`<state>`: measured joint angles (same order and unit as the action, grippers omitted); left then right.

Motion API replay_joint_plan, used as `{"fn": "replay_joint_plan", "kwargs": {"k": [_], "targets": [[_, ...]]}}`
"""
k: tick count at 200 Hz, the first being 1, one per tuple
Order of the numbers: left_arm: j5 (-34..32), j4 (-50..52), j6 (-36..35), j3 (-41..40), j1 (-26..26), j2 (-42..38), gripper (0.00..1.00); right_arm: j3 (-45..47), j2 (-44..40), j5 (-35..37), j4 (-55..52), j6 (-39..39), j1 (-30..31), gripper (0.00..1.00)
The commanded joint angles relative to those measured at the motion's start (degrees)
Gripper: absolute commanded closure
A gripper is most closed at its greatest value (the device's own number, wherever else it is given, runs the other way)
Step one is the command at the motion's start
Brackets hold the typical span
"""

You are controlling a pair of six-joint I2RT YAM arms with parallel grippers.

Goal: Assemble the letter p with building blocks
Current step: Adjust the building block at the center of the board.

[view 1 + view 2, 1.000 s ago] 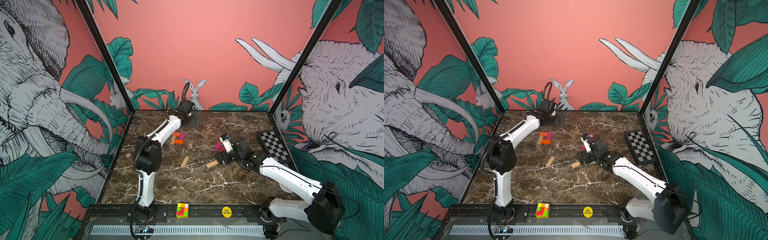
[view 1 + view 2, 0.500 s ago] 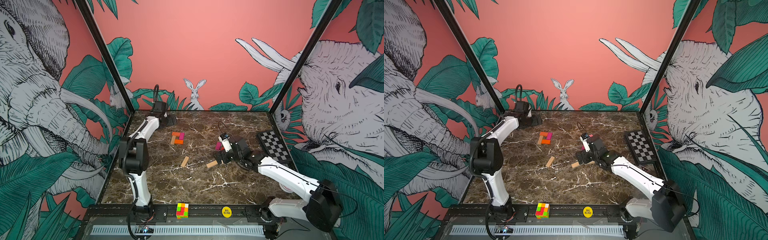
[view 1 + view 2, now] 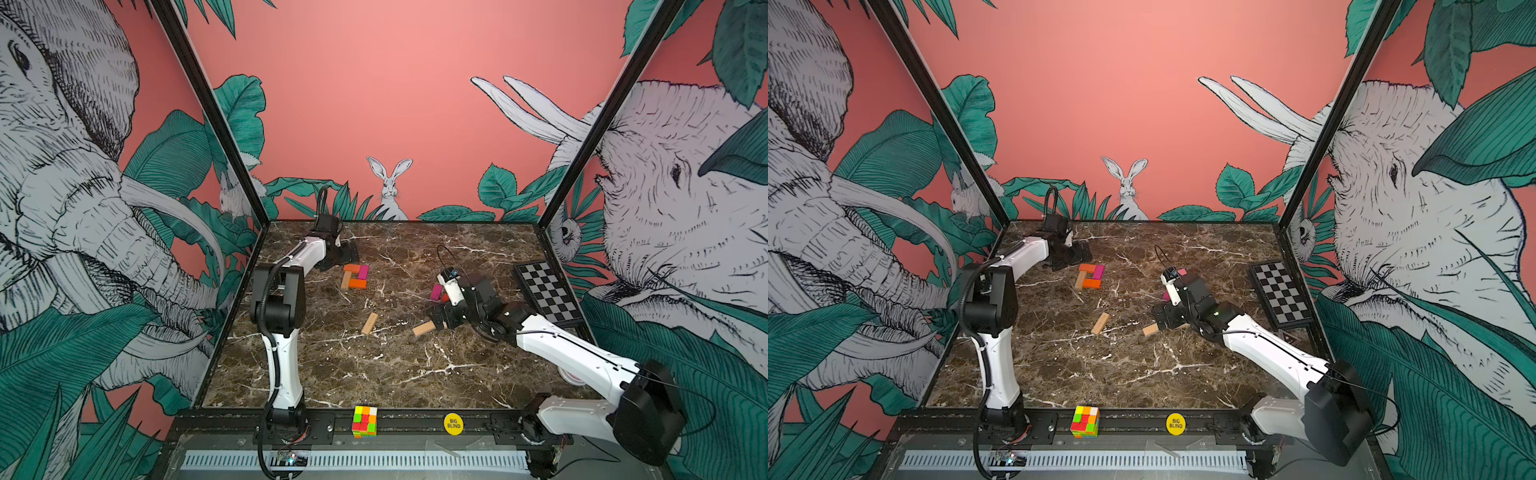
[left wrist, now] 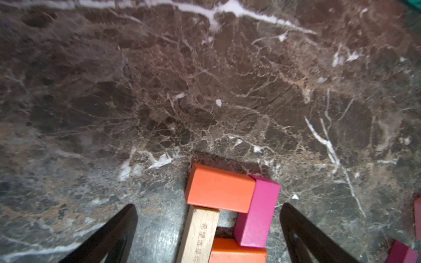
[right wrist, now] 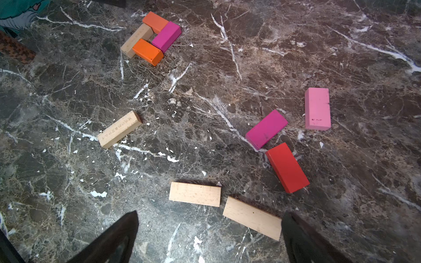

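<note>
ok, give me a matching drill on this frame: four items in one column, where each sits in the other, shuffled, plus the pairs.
Things:
1. puzzle cube
2. checkerboard
3. orange blocks
4. red block

Places:
a. loose on the table, beside a loose magenta block
b. on the front rail
c. at the table's right edge
d. built into a cluster with a tan block and a second magenta block

Pairs: 1-b, 2-c, 3-d, 4-a

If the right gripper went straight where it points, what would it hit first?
Probably the tan block centred ahead of the open right gripper; a second tan block lies just beside it. Depth unclear.
</note>
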<state>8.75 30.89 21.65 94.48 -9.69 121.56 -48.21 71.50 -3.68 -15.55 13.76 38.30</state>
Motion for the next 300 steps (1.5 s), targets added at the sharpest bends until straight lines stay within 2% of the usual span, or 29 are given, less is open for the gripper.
{"fn": "replay_joint_plan", "kwargs": {"k": [1, 101, 300], "targets": [[1.6, 0.5, 0.5, 1.8, -0.1, 1.2, 0.01, 0.5, -1.1, 0.4, 0.5, 0.4, -0.2, 0.02], [5.0, -0.8, 1.4, 2.9, -0.5, 4.7, 0.01, 0.4, -0.5, 0.3, 0.4, 0.3, -0.2, 0.02], [6.0, 0.3, 0.3, 4.1, -2.3, 6.0, 0.01, 0.9, 0.4, -0.6, 1.3, 1.1, -0.2, 0.02]]}}
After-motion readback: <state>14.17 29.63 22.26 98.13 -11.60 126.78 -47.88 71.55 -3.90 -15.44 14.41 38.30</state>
